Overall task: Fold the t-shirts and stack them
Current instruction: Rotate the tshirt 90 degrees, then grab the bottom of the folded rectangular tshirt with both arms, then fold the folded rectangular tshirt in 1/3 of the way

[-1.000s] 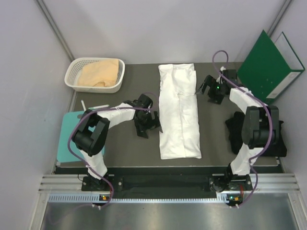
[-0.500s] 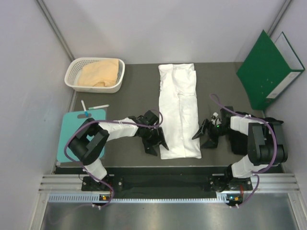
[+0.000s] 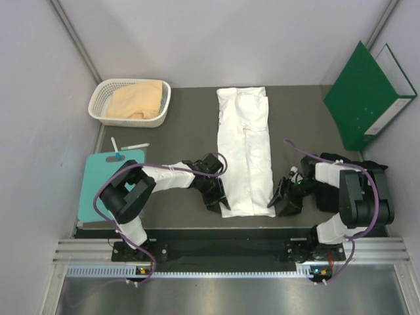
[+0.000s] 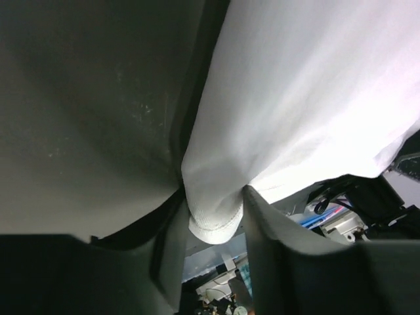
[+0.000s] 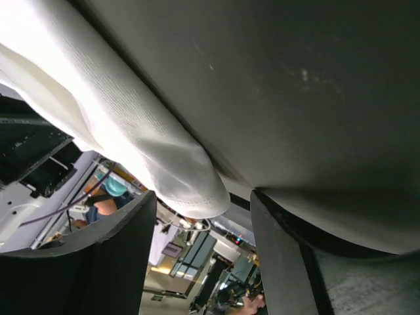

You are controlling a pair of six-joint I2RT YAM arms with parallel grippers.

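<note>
The white t-shirt (image 3: pixel 246 147) lies folded into a long strip down the middle of the dark table. My left gripper (image 3: pixel 220 199) is at its near left corner. In the left wrist view that hem corner (image 4: pixel 213 220) is between both fingers of the left gripper (image 4: pixel 214 197), which is closing on it. My right gripper (image 3: pixel 281 199) is at the near right corner. Its jaws (image 5: pixel 203 197) stand apart around the white t-shirt's corner (image 5: pixel 190 180), with a gap on one side. The black t-shirt (image 3: pixel 326 197) lies under my right arm. The tan-peach t-shirt (image 3: pixel 136 100) fills a white basket (image 3: pixel 98 106).
A teal board (image 3: pixel 92 193) lies at the left edge, with a white pen (image 3: pixel 134 146) just behind it. A green binder (image 3: pixel 367 92) leans at the back right. The table's near edge runs just below both grippers.
Both grippers came toward me to the white t-shirt's near corners and their jaws narrowed. The left is closing on its corner; the right moved from the far end down.
</note>
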